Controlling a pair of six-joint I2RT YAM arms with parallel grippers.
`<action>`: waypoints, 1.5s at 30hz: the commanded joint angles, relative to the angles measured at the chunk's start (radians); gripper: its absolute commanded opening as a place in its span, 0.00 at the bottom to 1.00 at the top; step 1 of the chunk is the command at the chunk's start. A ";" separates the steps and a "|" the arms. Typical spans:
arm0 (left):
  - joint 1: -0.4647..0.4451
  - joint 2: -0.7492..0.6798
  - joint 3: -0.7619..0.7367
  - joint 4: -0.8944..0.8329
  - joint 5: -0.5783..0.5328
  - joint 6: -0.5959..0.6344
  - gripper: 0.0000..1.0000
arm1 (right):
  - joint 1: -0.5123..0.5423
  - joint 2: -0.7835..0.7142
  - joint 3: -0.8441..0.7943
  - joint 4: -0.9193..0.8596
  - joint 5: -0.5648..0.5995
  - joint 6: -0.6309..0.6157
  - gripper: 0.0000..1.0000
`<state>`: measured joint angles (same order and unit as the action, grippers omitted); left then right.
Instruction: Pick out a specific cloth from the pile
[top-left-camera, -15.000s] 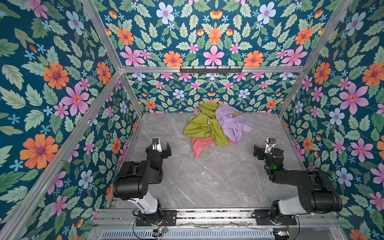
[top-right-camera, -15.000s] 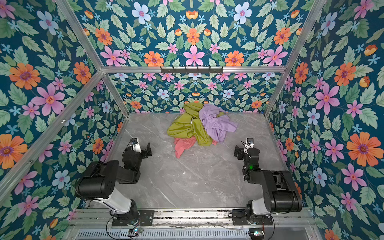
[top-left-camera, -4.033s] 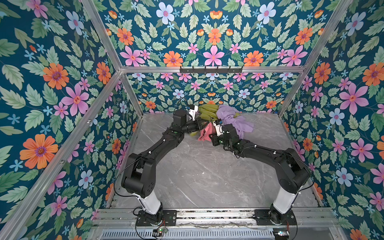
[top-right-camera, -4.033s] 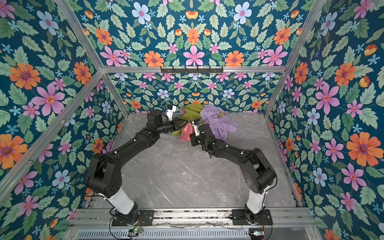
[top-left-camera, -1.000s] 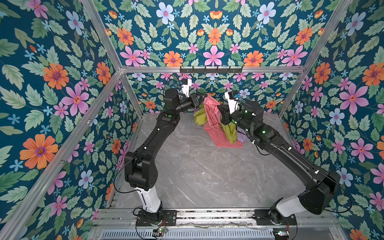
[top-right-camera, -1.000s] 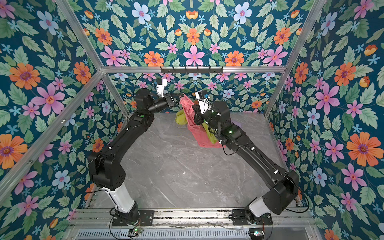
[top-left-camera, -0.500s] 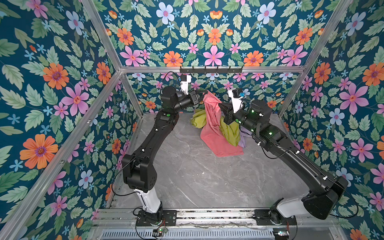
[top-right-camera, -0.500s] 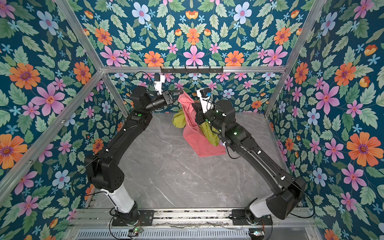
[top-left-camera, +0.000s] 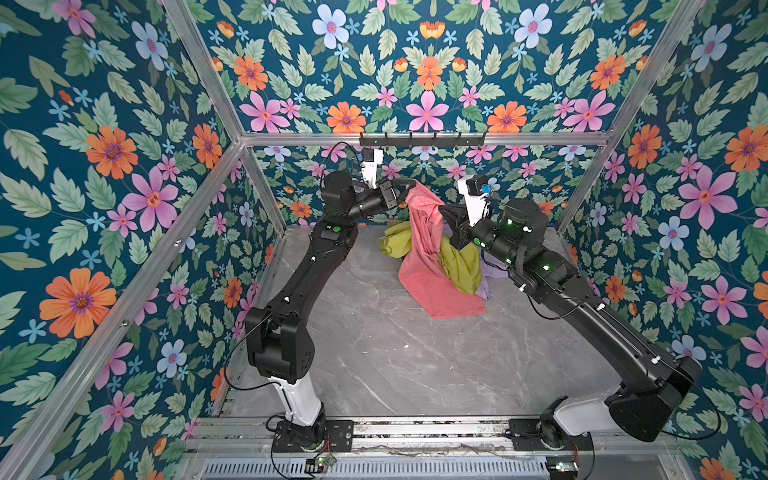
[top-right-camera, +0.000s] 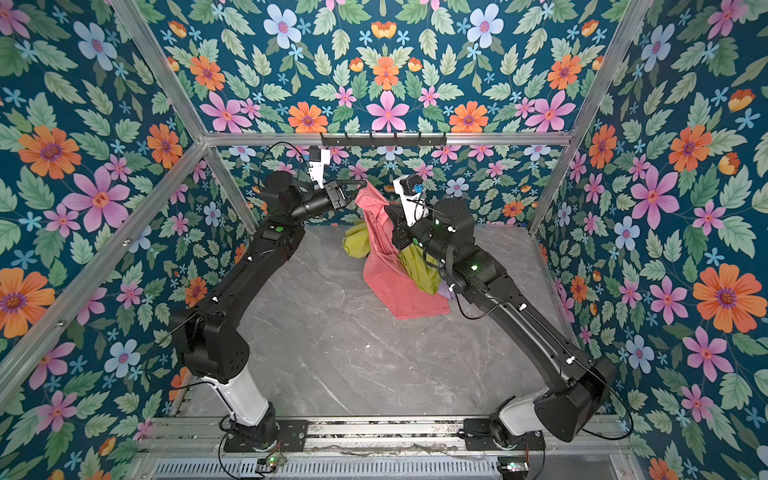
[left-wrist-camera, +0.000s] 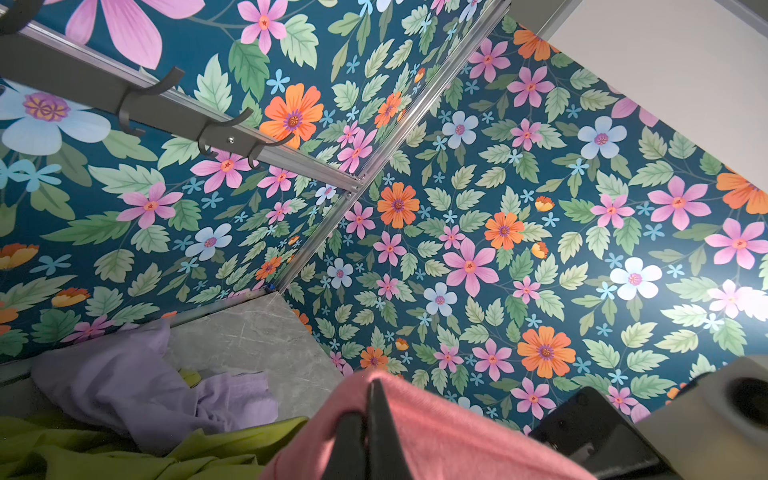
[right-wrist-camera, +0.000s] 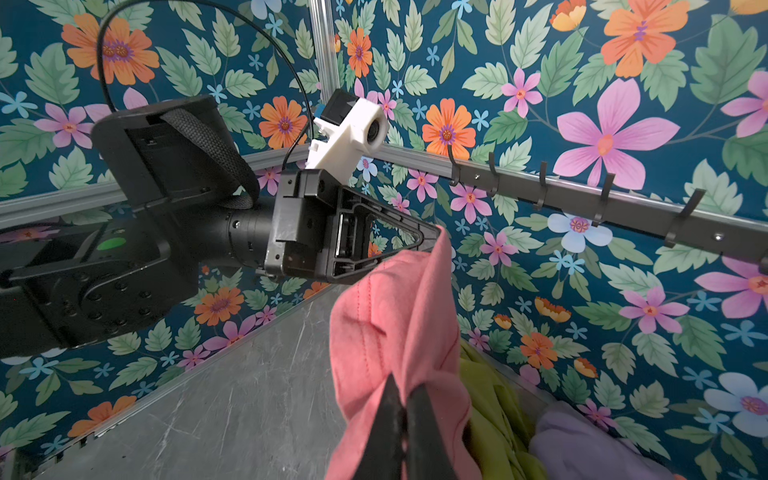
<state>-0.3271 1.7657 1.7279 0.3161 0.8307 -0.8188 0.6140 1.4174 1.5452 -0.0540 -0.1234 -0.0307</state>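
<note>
The left tool (top-left-camera: 409, 188) pinches the top corner of the salmon-pink cloth (top-left-camera: 432, 266), its tapered black fingers (left-wrist-camera: 376, 432) closed flat on the soft, slightly fuzzy knit. The cloth hangs raised above the grey marbled desk (top-left-camera: 395, 357) as a long creased drape, stitched seams showing in the right wrist view, its lower edge resting on the desk beside the pile (top-left-camera: 461, 266). There a crumpled olive-green cloth (top-left-camera: 463, 266) lies over a limp lilac cloth (left-wrist-camera: 137, 390). The right tool (right-wrist-camera: 405, 419) is clamped on a bunched fold of the pink cloth.
</note>
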 joint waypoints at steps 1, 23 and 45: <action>0.009 -0.004 -0.012 0.020 -0.059 0.021 0.00 | -0.001 -0.007 -0.037 0.048 -0.009 -0.018 0.00; 0.008 -0.026 -0.011 0.070 -0.036 -0.038 0.00 | -0.036 0.073 -0.453 0.486 -0.159 -0.204 0.99; 0.004 -0.030 -0.029 0.090 -0.037 -0.051 0.00 | -0.036 0.302 -0.343 0.610 -0.090 -0.281 0.42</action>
<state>-0.3218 1.7481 1.7008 0.3214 0.8040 -0.8768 0.5785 1.7184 1.1927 0.5217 -0.2073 -0.3161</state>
